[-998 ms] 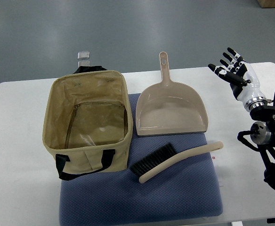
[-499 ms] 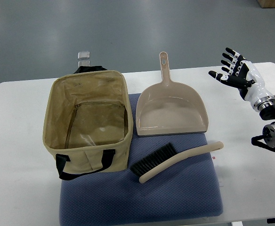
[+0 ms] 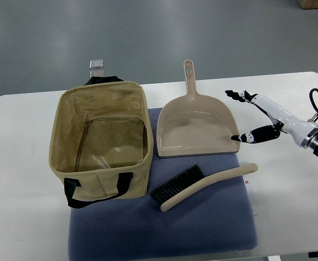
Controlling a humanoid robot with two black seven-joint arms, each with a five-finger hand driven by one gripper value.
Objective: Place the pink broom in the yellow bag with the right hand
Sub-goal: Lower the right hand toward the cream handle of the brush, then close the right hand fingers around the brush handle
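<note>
The pink broom (image 3: 202, 185), a hand brush with black bristles and a pale handle, lies on the blue mat (image 3: 164, 228), handle end pointing right. The yellow bag (image 3: 102, 141) stands open at the mat's left with black handles. My right hand (image 3: 251, 117) comes in from the right edge, fingers spread and empty, above the table just right of the dustpan and behind the broom's handle end. The left arm is not in view.
A pink dustpan (image 3: 197, 128) lies behind the broom, handle pointing away from me. The white table (image 3: 23, 217) carries everything. A small clear clip (image 3: 97, 64) sits behind the bag. The right arm's wrist and cable (image 3: 314, 138) show at the right edge.
My right hand has swung from the table's far right corner leftward and down, toward the dustpan's right side, turning so the fingers point left. The broom and bag have not moved.
</note>
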